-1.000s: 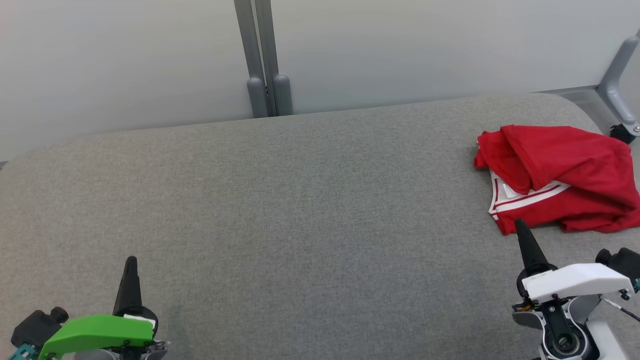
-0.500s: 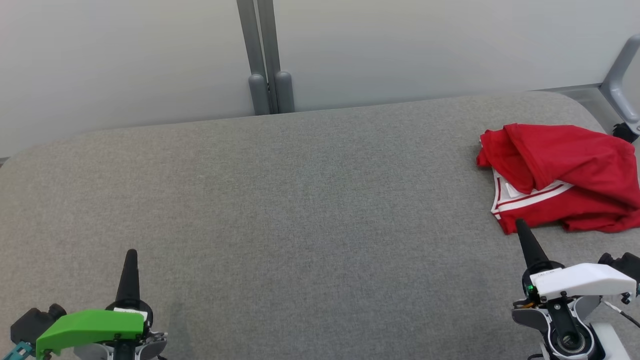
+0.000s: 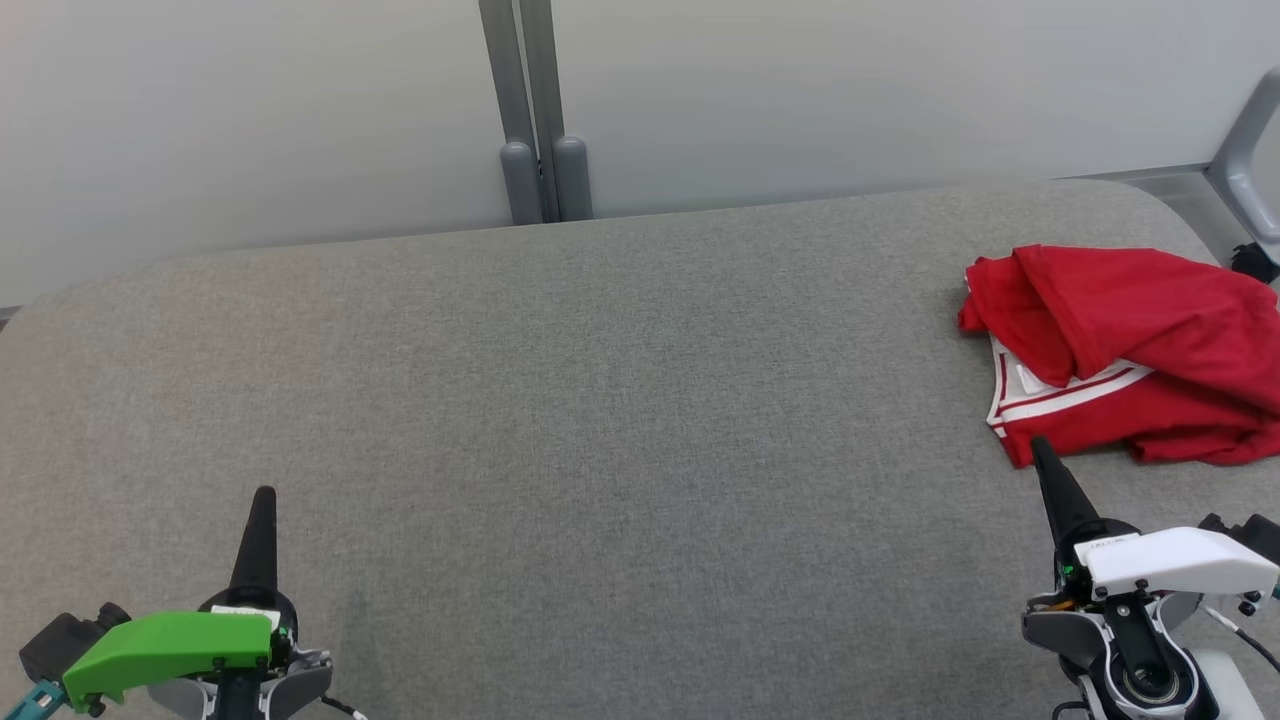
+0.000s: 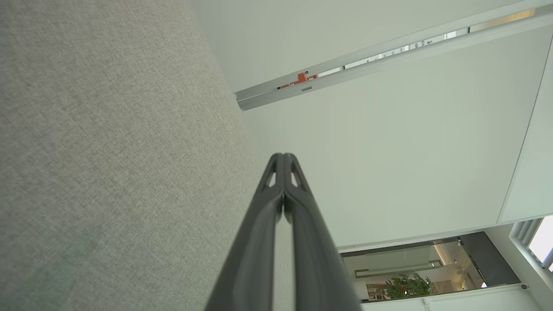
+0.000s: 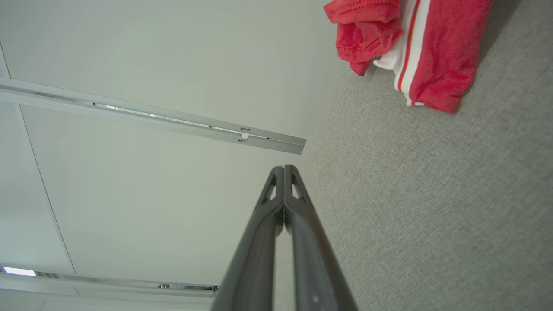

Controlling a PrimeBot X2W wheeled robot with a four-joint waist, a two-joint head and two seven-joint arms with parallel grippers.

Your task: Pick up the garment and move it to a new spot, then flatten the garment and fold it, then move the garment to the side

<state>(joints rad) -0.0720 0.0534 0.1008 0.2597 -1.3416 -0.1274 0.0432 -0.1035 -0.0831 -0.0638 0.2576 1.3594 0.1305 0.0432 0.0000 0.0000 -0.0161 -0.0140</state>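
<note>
The garment (image 3: 1130, 350) is red with white stripes and lies crumpled at the far right of the grey padded table (image 3: 600, 400). In the right wrist view the garment (image 5: 414, 47) sits at the top right. My right gripper (image 3: 1040, 450) is shut and empty, its tip just in front of the garment's near edge; its fingers (image 5: 283, 170) meet at the tips. My left gripper (image 3: 263, 497) is shut and empty at the lower left, far from the garment, with its fingers (image 4: 283, 157) pressed together.
A pale wall panel with a grey post (image 3: 535, 110) stands behind the table. A grey metal bracket (image 3: 1245, 130) rises at the far right corner. The table's wide middle is bare grey fabric.
The head camera has tilted a little, shifting the whole picture. Both grippers stay shut and the garment lies as before.
</note>
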